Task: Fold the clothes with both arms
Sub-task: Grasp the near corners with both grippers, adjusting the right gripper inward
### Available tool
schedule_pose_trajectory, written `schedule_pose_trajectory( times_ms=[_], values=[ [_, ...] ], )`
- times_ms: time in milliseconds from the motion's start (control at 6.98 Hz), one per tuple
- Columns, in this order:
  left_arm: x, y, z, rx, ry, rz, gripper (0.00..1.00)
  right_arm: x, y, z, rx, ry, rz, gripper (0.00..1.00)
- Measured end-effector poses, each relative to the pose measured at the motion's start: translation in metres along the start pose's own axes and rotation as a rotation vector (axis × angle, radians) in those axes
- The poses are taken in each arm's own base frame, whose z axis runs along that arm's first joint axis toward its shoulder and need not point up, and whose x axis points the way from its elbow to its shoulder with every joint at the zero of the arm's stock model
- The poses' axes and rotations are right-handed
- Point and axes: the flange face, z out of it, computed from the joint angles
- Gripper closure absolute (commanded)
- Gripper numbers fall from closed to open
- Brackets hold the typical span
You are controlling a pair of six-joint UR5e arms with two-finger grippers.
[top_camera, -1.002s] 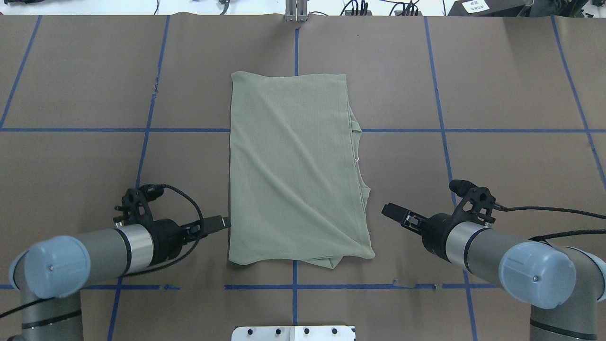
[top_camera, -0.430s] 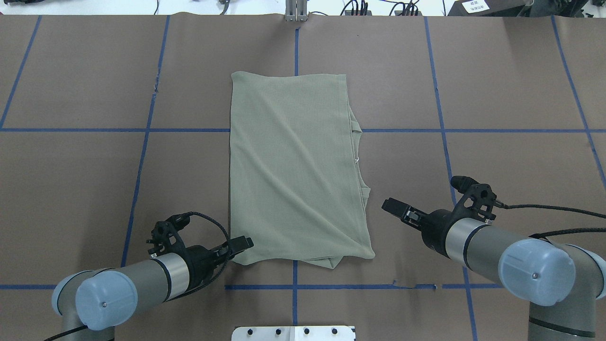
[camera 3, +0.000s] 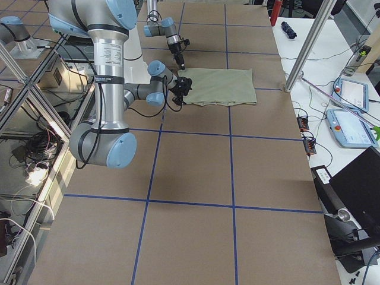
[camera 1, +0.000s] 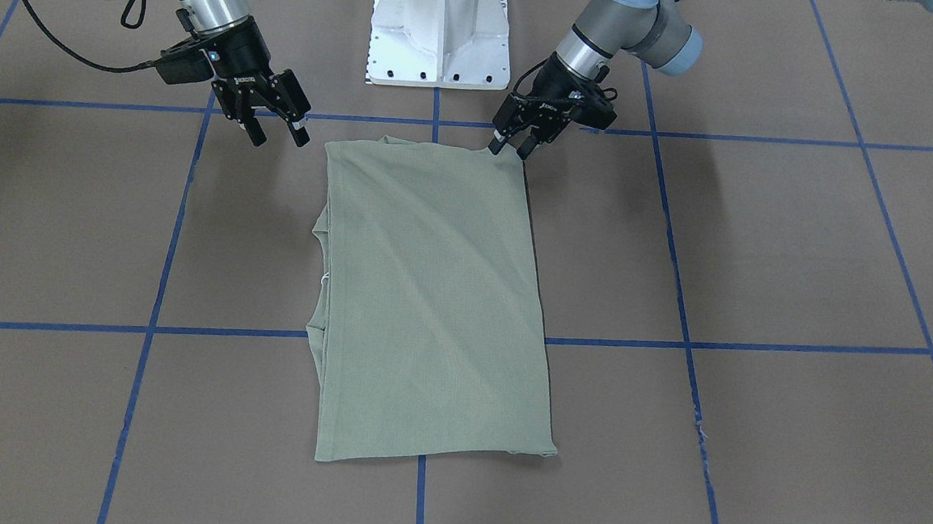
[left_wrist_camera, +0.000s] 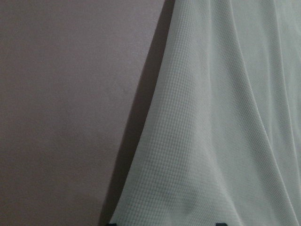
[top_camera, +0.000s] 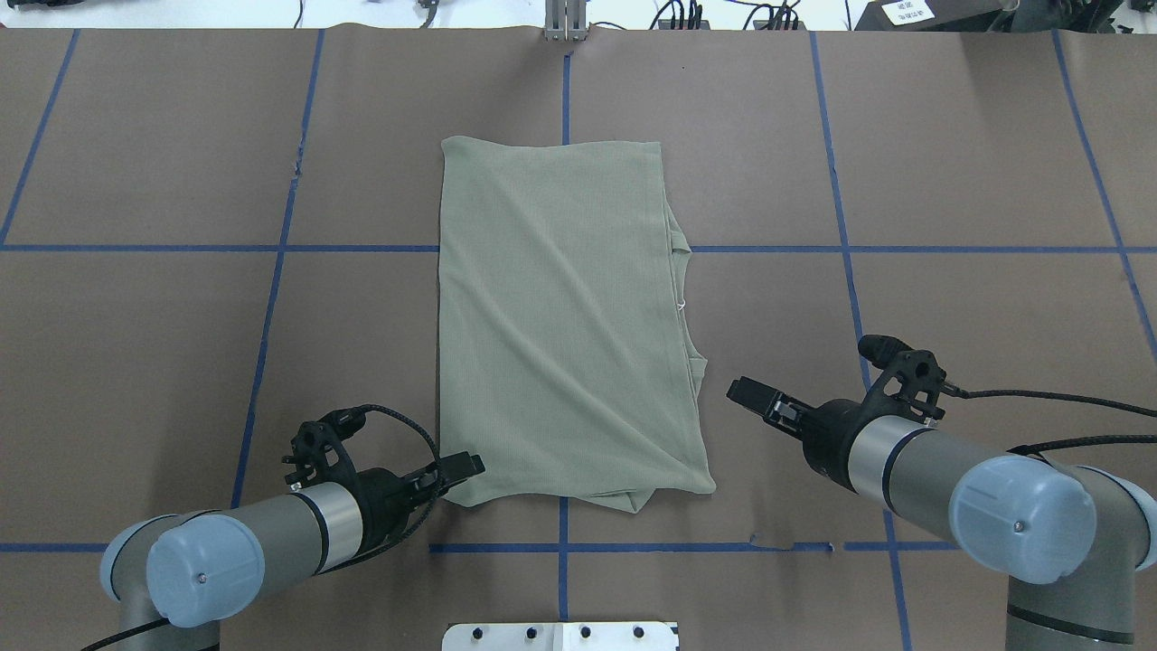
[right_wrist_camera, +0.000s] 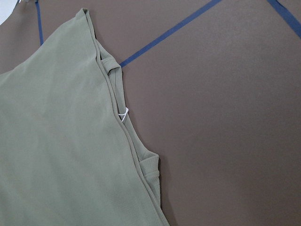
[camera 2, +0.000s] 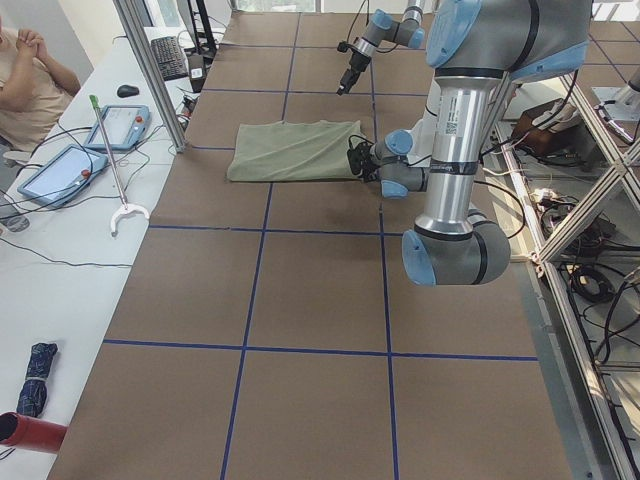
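Sage-green knit shirt [top_camera: 560, 316] lies flat mid-table, folded to a long rectangle. No sleeves are showing, so presumably they're tucked inside. The neck edge with the white label [right_wrist_camera: 123, 114] faces the right gripper's side.

Left gripper [camera 1: 511, 149]: low, at the shirt corner right at its tips. Jaws spread, corner fabric between them. Its wrist view is about half knit, half bare table, with both dark tips apart at the bottom edge. Not clamped on anything that I can see.

Right gripper [camera 1: 280, 139]: jaws wide, nothing in them, clear of the cloth. Its own near corner sits inboard of the tips and nearer the robot, with bare brown table [top_camera: 777, 470] between.

My read: the next fold takes the robot-side end over to the far end, so each arm needs a near corner. Left is staged for the pinch; right has to close the gap first.

Risk: that right corner is a bunched stack of layers, so a shallow bite may lift only the top ply.
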Motion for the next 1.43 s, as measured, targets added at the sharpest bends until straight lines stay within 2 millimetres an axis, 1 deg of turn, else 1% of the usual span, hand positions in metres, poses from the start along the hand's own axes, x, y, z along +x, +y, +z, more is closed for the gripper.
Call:
schedule_pose_trajectory(
  times_ms=[143,430,573,716,859,1002,1145,1289,1432],
  values=[
    [-0.0037,-0.0002,-0.0016,-0.006,-0.013,0.009,0.24,0.0006,0.0,0.0007,0.0,0.002,0.0,0.0],
    [-0.0066,0.0026,0.0014,-0.007,-0.043,0.019,0.25,0.0018,-0.0002,0.0024,0.005,0.005,-0.001,0.0],
    [-0.0059,0.0037,0.0022,-0.008,-0.047,0.02,0.34,0.002,-0.0002,0.0029,0.007,0.005,-0.001,0.0],
    [-0.0051,0.0044,0.0028,-0.008,-0.047,0.02,0.5,0.0023,-0.0003,0.0033,0.007,0.006,-0.002,0.0],
    [-0.0044,0.0048,0.0031,-0.008,-0.047,0.019,0.57,0.0025,-0.0003,0.0035,0.008,0.006,-0.002,0.0],
    [-0.004,0.0049,0.0035,-0.007,-0.046,0.017,0.86,0.0027,-0.0004,0.0036,0.008,0.007,-0.001,0.0],
    [-0.0043,0.005,0.0039,-0.005,-0.047,0.016,1.0,0.0027,-0.0001,0.0036,0.007,0.007,-0.002,0.0],
    [-0.0052,0.0054,0.0047,-0.004,-0.048,0.017,1.0,0.0036,0.0006,0.0049,0.007,0.009,-0.003,0.03],
    [-0.0062,0.0055,0.0052,-0.003,-0.05,0.018,1.0,0.0044,0.0021,0.0084,0.007,0.014,0.003,0.1]
  ],
)
